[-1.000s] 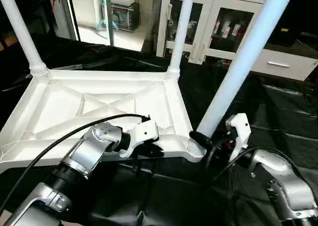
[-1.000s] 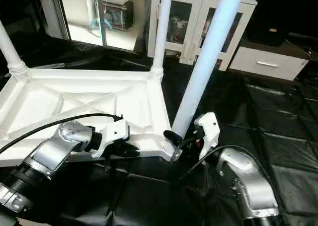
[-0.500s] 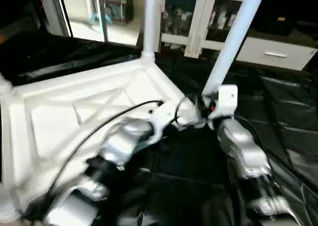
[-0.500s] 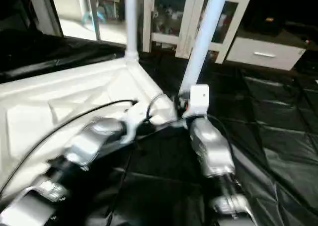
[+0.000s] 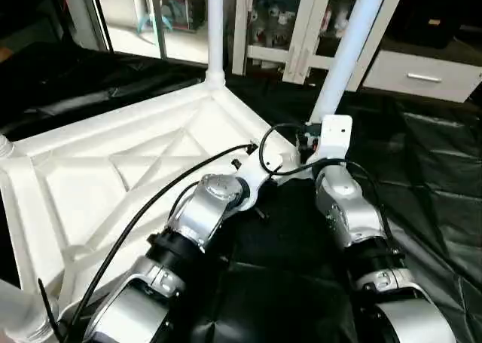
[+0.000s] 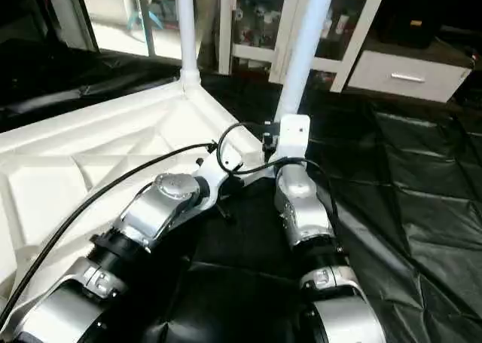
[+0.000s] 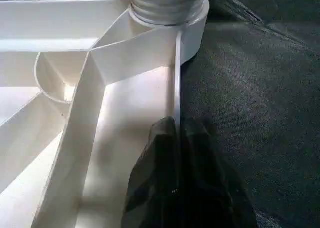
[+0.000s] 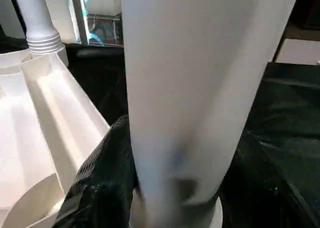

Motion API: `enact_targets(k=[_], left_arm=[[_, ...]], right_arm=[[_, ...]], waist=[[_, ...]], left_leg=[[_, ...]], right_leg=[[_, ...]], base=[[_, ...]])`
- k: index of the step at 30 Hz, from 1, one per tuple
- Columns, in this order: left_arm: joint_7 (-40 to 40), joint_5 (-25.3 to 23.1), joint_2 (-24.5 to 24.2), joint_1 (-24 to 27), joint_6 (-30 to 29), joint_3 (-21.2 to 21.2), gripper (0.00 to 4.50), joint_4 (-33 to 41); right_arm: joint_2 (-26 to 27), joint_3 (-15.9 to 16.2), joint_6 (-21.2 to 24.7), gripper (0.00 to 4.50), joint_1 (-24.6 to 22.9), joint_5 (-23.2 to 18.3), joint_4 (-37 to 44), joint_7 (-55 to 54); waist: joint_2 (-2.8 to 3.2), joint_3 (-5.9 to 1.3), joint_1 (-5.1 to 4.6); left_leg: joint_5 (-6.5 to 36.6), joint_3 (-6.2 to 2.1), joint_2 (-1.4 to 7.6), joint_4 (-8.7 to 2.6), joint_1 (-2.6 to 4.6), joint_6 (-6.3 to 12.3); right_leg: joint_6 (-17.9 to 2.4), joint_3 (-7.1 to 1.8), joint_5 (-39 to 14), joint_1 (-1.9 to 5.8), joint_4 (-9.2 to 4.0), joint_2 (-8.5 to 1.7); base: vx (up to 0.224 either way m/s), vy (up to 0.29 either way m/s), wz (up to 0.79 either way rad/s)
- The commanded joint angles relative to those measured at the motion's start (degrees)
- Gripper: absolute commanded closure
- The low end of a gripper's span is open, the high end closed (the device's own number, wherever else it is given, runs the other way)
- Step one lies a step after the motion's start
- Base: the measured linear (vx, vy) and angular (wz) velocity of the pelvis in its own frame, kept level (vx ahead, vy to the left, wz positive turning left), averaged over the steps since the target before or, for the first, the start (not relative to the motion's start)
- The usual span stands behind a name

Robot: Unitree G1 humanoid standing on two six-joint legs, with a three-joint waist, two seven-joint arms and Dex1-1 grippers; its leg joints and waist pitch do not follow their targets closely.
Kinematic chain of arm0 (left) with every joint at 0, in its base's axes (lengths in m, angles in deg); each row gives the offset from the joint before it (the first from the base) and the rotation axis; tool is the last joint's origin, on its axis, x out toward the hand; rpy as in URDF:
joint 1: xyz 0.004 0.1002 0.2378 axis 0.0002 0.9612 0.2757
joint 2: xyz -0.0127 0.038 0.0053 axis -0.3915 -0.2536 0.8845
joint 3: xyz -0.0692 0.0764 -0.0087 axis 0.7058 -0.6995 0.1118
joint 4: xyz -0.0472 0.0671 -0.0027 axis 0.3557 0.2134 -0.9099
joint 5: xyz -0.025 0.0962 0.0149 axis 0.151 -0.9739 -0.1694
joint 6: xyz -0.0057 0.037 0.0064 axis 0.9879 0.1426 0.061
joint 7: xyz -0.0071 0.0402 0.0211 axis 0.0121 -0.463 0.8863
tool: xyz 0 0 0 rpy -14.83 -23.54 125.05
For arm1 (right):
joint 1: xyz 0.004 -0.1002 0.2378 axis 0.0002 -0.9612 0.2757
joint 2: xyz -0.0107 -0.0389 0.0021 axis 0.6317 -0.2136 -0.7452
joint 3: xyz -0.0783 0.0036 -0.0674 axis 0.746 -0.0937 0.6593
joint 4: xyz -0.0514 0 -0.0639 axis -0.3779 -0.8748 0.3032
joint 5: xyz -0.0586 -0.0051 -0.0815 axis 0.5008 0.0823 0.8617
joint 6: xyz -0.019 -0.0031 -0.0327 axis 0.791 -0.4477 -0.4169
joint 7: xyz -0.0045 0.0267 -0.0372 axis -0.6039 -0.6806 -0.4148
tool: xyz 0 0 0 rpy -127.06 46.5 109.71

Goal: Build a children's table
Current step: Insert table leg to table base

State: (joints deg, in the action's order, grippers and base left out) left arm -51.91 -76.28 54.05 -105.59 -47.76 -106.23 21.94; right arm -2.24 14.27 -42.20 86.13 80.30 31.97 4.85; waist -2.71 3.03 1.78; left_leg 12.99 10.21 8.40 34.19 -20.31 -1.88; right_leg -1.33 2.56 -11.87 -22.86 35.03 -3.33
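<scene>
While both forearms crowd the near corner, the grips hide.
Left gripper [image 7: 177,153] pinches the ribbed tabletop [image 5: 113,169] rim; right gripper [image 8: 165,188] clasps a smooth tapered leg [image 5: 350,41], top cut off.

A: Where does the table top [image 5: 113,169] lie?
B: Underside up on the sheeted floor [image 5: 429,162], to the left. One leg [image 5: 214,26] stands at its far corner, another leg [image 5: 350,41] at the near right corner.
A: And the claws?
B: The left claw [image 7: 177,153] pinches the top's edge rib just beside that corner; the right claw [image 8: 150,188] wraps the leg's base. A cabinet [image 5: 301,26] stands behind.
</scene>
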Motion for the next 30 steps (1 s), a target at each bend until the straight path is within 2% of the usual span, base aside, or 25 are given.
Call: enact_targets(k=[1, 2, 3, 4, 5, 6, 8, 9, 10, 12, 15, 17, 19, 21, 23, 24, 25, 26, 28, 30], left_arm=[[1.0, 0.7, -0.2, -2.5, 2.4, 2.6, 4.5, 2.1], [0.7, 0.8, -0.5, -2.5, 2.8, 2.6, 4.5, 1.7], [0.6, 0.8, -0.7, -2.4, 2.8, 2.6, 4.5, 1.7], [0.4, 0.8, -0.7, -2.4, 2.9, 2.6, 4.5, 1.7], [0.2, 0.8, -1.0, -2.3, 3.0, 2.6, 4.5, 1.6], [0.1, 0.8, -1.1, -2.3, 3.1, 2.6, 4.5, 1.6], [-0.2, 1.0, -1.4, -2.3, 3.2, 2.5, 4.5, 1.3], [-0.4, 1.0, -1.6, -2.2, 3.3, 2.6, 4.5, 1.2], [-0.5, 1.0, -1.7, -2.2, 3.4, 2.6, 4.5, 1.2], [-0.9, 1.0, -2.1, -2.2, 3.6, 2.6, 4.5, 1.0], [-1.9, 1.0, -3.0, -2.2, 4.7, 2.5, 4.5, 0.7], [-4.0, 1.2, -4.1, -1.8, 5.5, 2.0, 4.5, 1.0], [-4.7, 1.3, -4.6, -1.6, 5.8, 1.7, 4.5, 1.2], [-11.0, 2.1, -7.4, 0.3, 9.5, -0.3, 4.5, 3.1], [-15.7, 2.7, -9.5, 2.0, 12.2, -1.8, 4.5, 4.8], [-19.8, 3.4, -11.2, 3.5, 14.4, -3.1, 4.5, 6.3], [-21.0, 3.7, -11.6, 3.9, 14.7, -3.3, 4.5, 6.8], [-23.3, 4.7, -12.5, 5.0, 14.4, -3.7, 4.5, 8.0], [-25.9, 5.6, -13.4, 6.0, 15.3, -4.3, 4.5, 9.3], [-29.6, 6.3, -15.2, 7.3, 16.3, -5.8, 4.5, 11.1]], right_arm=[[-0.5, -1.6, 2.6, 1.93, -3.3, -0.3, -3.8, 0.4], [-0.7, -1.7, 2.6, 1.9, -3.8, -0.9, -2.8, 1.6], [-0.7, -1.8, 2.4, 1.81, -4.0, -1.2, -2.4, 2.1], [-0.8, -1.7, 2.3, 1.81, -4.1, -1.3, -2.1, 2.4], [-1.0, -1.5, 2.4, 1.54, -4.4, -1.3, -1.3, 3.1], [-1.2, -1.3, 2.2, 1.48, -4.5, -1.3, -1.3, 3.6], [-1.4, -1.4, 1.8, 1.35, -4.9, -2.0, 0.0, 4.8], [-1.6, -1.3, 1.7, 1.35, -5.3, -2.2, 1.0, 5.8], [-1.6, -1.2, 1.7, 1.19, -5.5, -2.2, 1.5, 6.3], [-2.1, -1.1, 2.3, 0.99, -7.3, -3.0, 5.8, 8.7], [-3.5, 0.1, 3.5, 0.77, -11.1, -4.3, 13.5, 12.8], [-5.1, 0.6, 4.9, 0.62, -14.6, -6.5, 20.1, 16.5], [-5.6, 0.6, 5.3, 0.47, -15.7, -7.2, 22.0, 17.6], [-9.7, 0.5, 8.7, 0.32, -20.8, -12.1, 30.7, 24.9], [-13.3, 0.8, 10.8, 0.1, -23.4, -14.3, 35.2, 30.1], [-16.6, 1.1, 12.3, 0.1, -25.1, -15.5, 37.6, 34.1], [-17.5, 1.1, 12.4, 0.03, -25.5, -15.7, 38.0, 35.3], [-19.5, 1.1, 11.7, 0.03, -26.2, -15.6, 38.7, 37.7], [-21.3, 0.6, 12.3, 0.03, -27.0, -16.8, 39.9, 40.5], [-24.9, 0.2, 13.8, 0.03, -28.4, -17.7, 41.8, 45.0]], waist=[[0.11, -3.46, 0.45], [-0.06, -3.55, 0.46], [0.42, -3.58, 0.58], [0.01, -3.74, 0.66], [0.01, -3.69, 0.64], [0.08, -3.66, 0.64], [0.21, -3.58, 0.61], [0.53, -3.64, 0.68], [0.33, -3.64, 0.62], [0.3, -3.6, 0.74], [-0.16, -3.58, 0.71], [-0.07, -3.56, 1.03], [-0.02, -3.55, 1.03], [0.02, -3.36, 1.19], [0.21, -3.44, 1.46], [0.21, -3.45, 1.74], [0.13, -3.34, 1.76], [0.38, -3.25, 1.92], [0.35, -2.93, 2.01], [0.58, -2.85, 2.42]], left_leg=[[-1.2, -1.55, 4.77, -3.63, 0.38, 5.98], [-2.0, -1.49, 4.76, -3.51, 0.46, 6.68], [-2.3, -1.47, 4.72, -3.42, 0.47, 6.91], [-3.7, -1.5, 4.79, -3.28, 0.28, 7.45], [-4.2, -1.51, 4.78, -3.24, 0.3, 8.1], [-3.9, -1.44, 4.74, -3.16, 0.25, 8.46], [-3.0, -1.44, 4.78, -3.18, 0.18, 8.42], [-3.0, -1.53, 4.83, -3.18, 0.2, 8.33], [-2.9, -1.52, 4.85, -3.15, 0.18, 8.3], [-2.9, -1.51, 4.86, -3.13, 0.21, 8.41], [-3.4, -1.61, 4.77, -3.09, -0.09, 9.35], [-3.4, -1.6, 4.87, -3.03, 0.03, 9.59], [-3.8, -1.72, 4.95, -3.08, 0.03, 10.17], [-2.6, -1.66, 4.96, -3.07, 0.18, 10.34], [-2.7, -1.86, 5.15, -3.14, 0.17, 10.43], [-2.7, -1.91, 5.37, -3.09, 0.29, 10.52], [-2.5, -1.81, 5.41, -3.14, 0.21, 10.62], [-0.3, -1.63, 5.42, -3.24, 0.29, 9.3], [3.0, -1.55, 5.35, -3.5, 0.4, 7.43], [4.9, -1.51, 5.56, -3.68, 0.78, 5.9]], right_leg=[[-15.6, -3.23, 5.5, 3.39, -2.76, -5.89], [-16.1, -3.2, 7.1, 3.39, -2.67, -5.83], [-16.3, -3.25, 7.7, 3.37, -2.6, -5.87], [-16.7, -3.22, 9.5, 3.56, -2.39, -5.95], [-17.1, -3.12, 9.8, 3.5, -2.31, -5.89], [-17.3, -3.13, 8.9, 3.46, -2.38, -5.97], [-17.5, -3.15, 7.9, 3.49, -2.57, -5.95], [-17.5, -3.15, 7.8, 3.54, -2.47, -6.01], [-17.6, -3.13, 7.8, 3.53, -2.5, -5.93], [-17.6, -3.15, 7.7, 3.57, -2.51, -5.96], [-17.1, -3.11, 7.7, 3.83, -2.48, -5.91], [-16.7, -3.15, 7.5, 3.76, -2.53, -6.0], [-16.3, -3.1, 7.5, 3.68, -2.49, -5.95], [-16.3, -3.15, 5.4, 3.56, -2.81, -5.97], [-15.8, -3.1, 5.8, 3.54, -2.58, -5.91], [-15.8, -3.12, 6.2, 3.57, -2.49, -5.96], [-15.8, -3.16, 6.0, 3.48, -2.58, -5.92], [-16.0, -3.14, 3.3, 3.3, -2.82, -6.07], [-15.8, -3.16, -1.6, 3.1, -3.41, -6.06], [-15.4, -3.26, -3.7, 3.0, -3.62, -6.02]], base=[[0.0, 0.0, 0.0], [0.0, 0.0, 0.0], [0.0, 0.0, 0.0], [0.0, 0.0, 0.0], [0.0, 0.0, 0.0], [0.0, 0.0, 0.0], [0.0, 0.0, 0.0], [0.0, 0.0, 0.0], [0.0, 0.0, 0.0], [0.0, 0.0, 0.0], [0.0, 0.0, 0.0], [0.0, 0.0, 0.0], [0.0, 0.0, 0.0], [0.0, 0.0, 0.0], [0.0, 0.0, 0.0], [0.0, 0.0, 0.0], [0.0, 0.0, 0.0], [0.0, 0.0, 0.0], [0.0, 0.0, 0.0], [0.0, 0.0, 0.0]])
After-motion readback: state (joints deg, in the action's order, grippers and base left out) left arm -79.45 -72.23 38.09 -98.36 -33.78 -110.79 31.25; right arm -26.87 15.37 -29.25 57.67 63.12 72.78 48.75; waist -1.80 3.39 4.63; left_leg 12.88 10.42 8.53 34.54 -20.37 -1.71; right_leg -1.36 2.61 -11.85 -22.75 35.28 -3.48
